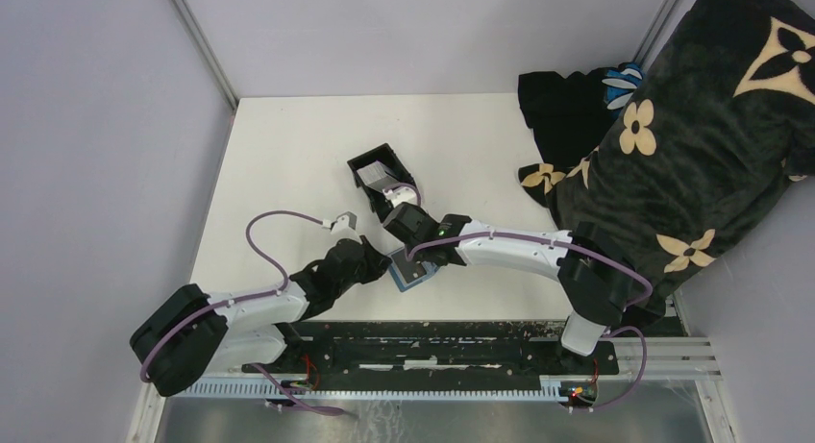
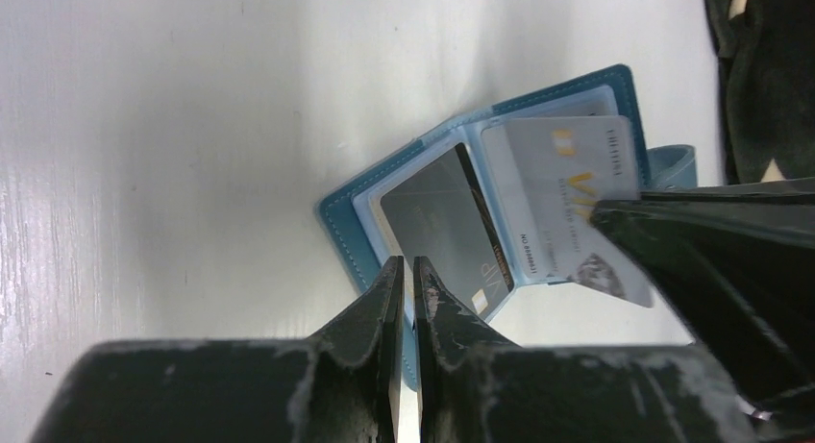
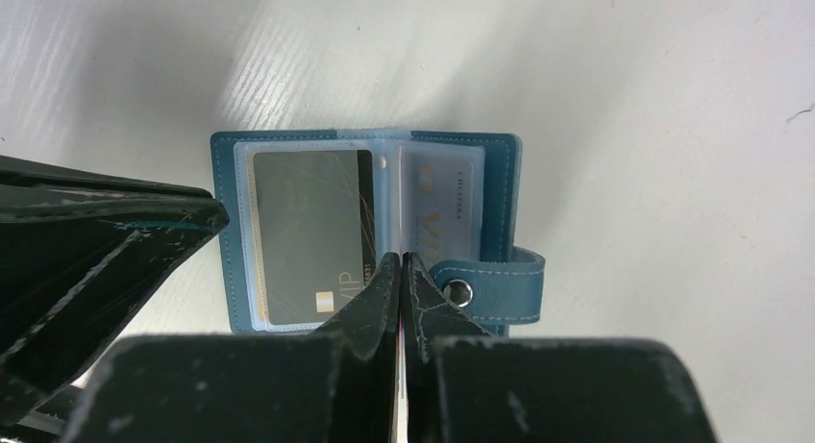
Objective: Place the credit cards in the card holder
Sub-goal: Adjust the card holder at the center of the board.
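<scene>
One pale card (image 2: 562, 193): skewed, partly pocketed.
Left hand (image 2: 406, 265): clamping holder (image 3: 502, 193) edge.
Right hand (image 3: 401, 260): closed; nudge card straight in.

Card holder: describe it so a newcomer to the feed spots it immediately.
On the white table, look toward the near edge, this side of the black open-topped box. The card holder lies spread open: a small teal-blue wallet with clear sleeves, a dark card in one, a pale card partly in the other. Its blue colour and snap strap set it apart from the box.
</scene>
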`<state>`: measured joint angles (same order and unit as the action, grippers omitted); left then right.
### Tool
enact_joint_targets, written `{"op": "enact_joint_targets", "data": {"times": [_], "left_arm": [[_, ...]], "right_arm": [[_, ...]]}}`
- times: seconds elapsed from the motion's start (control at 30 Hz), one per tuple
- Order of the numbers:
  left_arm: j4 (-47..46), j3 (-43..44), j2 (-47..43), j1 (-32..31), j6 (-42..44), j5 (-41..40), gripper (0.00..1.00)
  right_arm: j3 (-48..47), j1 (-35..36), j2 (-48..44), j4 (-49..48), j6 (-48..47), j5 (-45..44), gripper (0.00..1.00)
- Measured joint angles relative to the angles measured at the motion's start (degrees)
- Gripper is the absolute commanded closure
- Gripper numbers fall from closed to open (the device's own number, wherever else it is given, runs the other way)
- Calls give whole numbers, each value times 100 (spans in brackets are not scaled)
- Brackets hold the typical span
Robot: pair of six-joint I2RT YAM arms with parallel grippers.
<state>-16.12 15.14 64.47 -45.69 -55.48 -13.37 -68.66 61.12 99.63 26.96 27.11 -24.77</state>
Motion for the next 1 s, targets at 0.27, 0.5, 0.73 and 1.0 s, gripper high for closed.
{"op": "enact_joint_targets", "data": {"times": [0.27, 0.5, 0.73, 1.0], "left_arm": [[-179, -13, 363, -114, 0, 0, 87], [-278, -7, 603, -203, 0, -2, 87], [-337, 55, 730, -247, 0, -7, 87], [-393, 120, 885, -284, 0, -11, 87]], "right_arm": [[-94, 0, -326, 129, -74, -129, 99], [-127, 0, -496, 227, -157, -262, 99], [-127, -61, -595, 278, -195, -339, 99], [-127, -160, -695, 326, -216, -380, 99]]}}
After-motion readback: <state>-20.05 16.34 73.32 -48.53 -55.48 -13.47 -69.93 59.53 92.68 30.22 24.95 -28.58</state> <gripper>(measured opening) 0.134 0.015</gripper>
